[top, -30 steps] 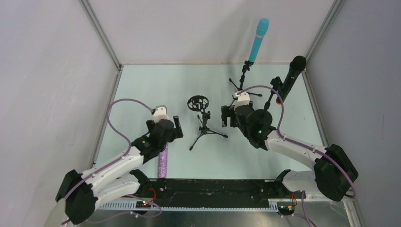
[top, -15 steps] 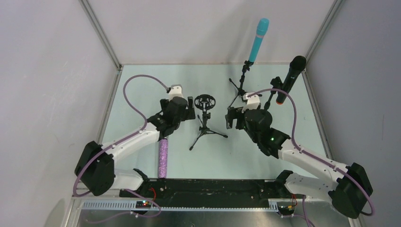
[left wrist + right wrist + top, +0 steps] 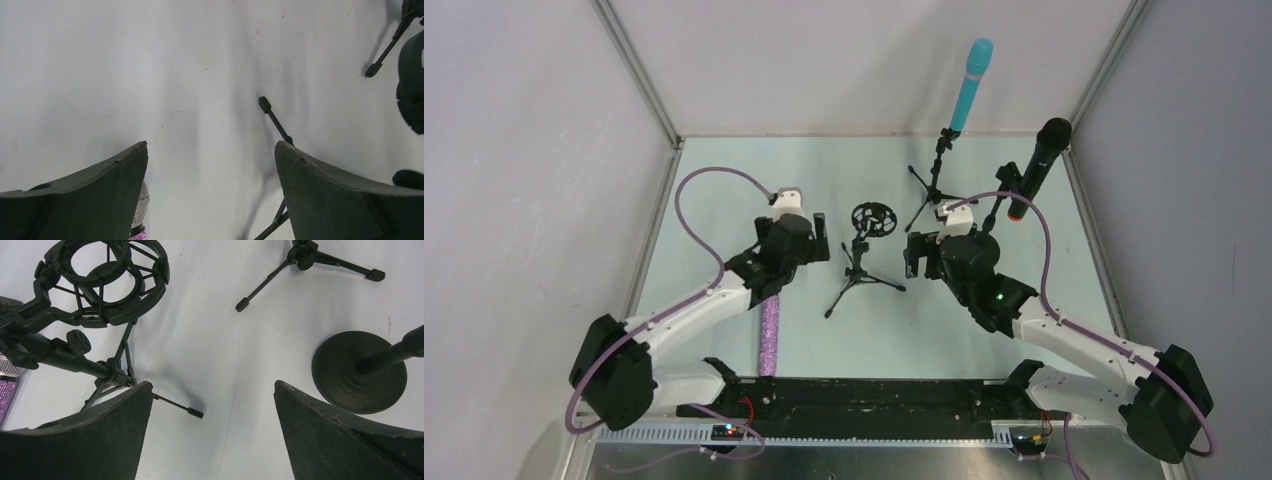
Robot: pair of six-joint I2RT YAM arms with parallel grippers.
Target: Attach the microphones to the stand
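Left tool (image 3: 817, 240), right tool (image 3: 914, 258) both wide, empty. I see tripod stand (image 3: 864, 262) between them, purple microphone (image 3: 770, 335) behind left.

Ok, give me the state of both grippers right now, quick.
The left gripper: open, holding nothing.
The right gripper: open, holding nothing.

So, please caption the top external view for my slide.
Left pincer and right pincer, both open, flank the empty middle stand; cyan microphone and black microphone mounted, purple microphone lies on the table.
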